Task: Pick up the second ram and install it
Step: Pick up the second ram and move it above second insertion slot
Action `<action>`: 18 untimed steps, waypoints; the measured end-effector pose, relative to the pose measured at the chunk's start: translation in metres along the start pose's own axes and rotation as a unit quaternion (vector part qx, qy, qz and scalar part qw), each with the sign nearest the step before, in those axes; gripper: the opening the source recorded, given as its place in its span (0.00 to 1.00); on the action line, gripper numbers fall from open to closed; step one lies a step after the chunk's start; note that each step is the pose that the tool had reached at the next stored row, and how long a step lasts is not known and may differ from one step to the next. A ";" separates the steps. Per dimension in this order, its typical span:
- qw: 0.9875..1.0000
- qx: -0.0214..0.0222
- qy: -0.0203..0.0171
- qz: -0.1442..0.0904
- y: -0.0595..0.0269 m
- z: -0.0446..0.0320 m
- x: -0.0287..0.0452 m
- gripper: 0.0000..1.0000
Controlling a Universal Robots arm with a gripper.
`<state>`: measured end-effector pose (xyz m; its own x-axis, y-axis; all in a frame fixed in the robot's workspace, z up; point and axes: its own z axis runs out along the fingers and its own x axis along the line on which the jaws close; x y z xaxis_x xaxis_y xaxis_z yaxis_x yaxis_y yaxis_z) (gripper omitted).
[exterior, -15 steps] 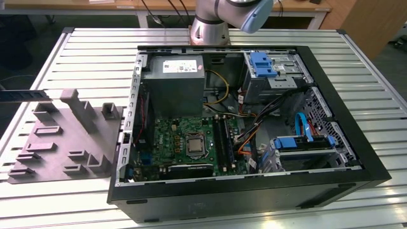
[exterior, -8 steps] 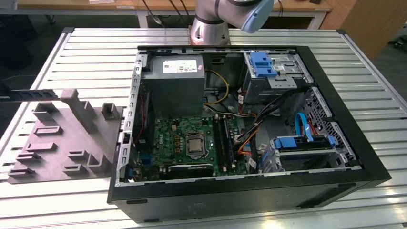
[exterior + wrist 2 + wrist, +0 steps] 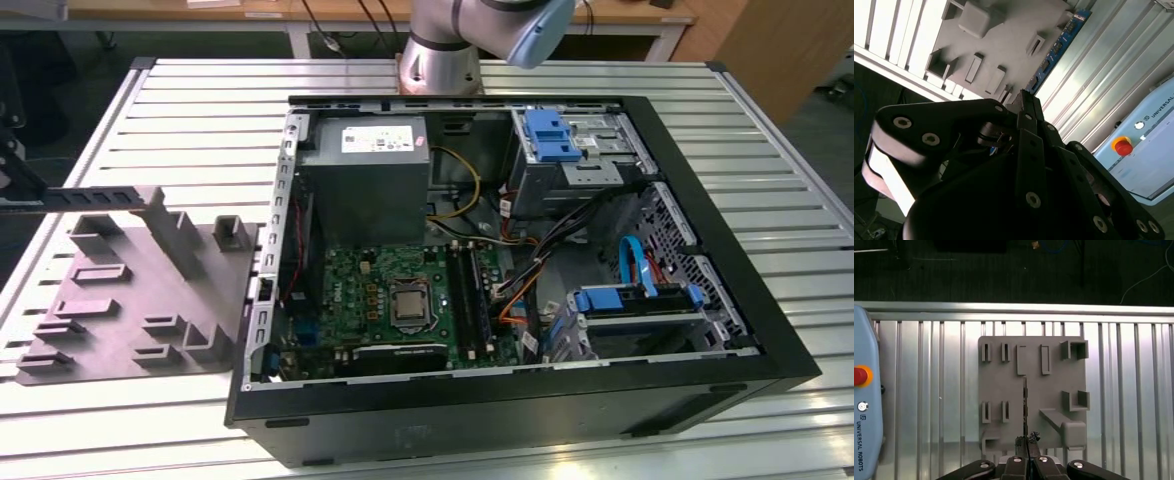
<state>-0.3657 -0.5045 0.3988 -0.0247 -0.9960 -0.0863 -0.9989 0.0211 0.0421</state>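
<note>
Your gripper is closed tight on one end of the second ram, which stands on edge over the grey fixture tray. In the exterior view you find it at nine o'clock from the open computer case, outside its wall.

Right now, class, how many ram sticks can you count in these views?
1: the ram, held in the jaws over the gray tray. Another may sit hidden in the motherboard slots; I cannot tell.

Second ram above tray, beside case
</note>
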 end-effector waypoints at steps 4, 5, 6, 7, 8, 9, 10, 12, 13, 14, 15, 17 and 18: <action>1.000 0.000 0.000 0.000 -0.0080 -0.0004 -0.0002 0.11; 1.000 0.000 0.000 0.000 -0.0103 -0.0005 -0.0003 0.11; 1.000 0.000 0.000 0.000 -0.0126 -0.0005 -0.0003 0.11; 1.000 0.000 0.000 0.000 -0.0149 -0.0006 -0.0004 0.11; 1.000 0.000 0.000 0.000 -0.0173 -0.0007 -0.0004 0.11; 1.000 0.000 0.000 0.000 -0.0196 -0.0008 -0.0005 0.11; 1.000 0.000 0.000 0.000 -0.0219 -0.0009 -0.0006 0.11; 1.000 0.000 0.000 0.000 -0.0268 -0.0011 -0.0007 0.11; 1.000 0.000 0.000 0.000 -0.0290 -0.0012 -0.0007 0.11; 1.000 0.000 0.000 0.000 -0.0313 -0.0013 -0.0008 0.11; 1.000 0.000 0.000 0.000 -0.0336 -0.0014 -0.0009 0.11; 1.000 0.000 0.000 0.000 -0.0382 -0.0016 -0.0010 0.11; 1.000 0.000 0.000 0.000 -0.0405 -0.0017 -0.0010 0.11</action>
<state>-0.3251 -0.5045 0.3989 -0.0247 -0.9959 -0.0868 -0.9989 0.0211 0.0421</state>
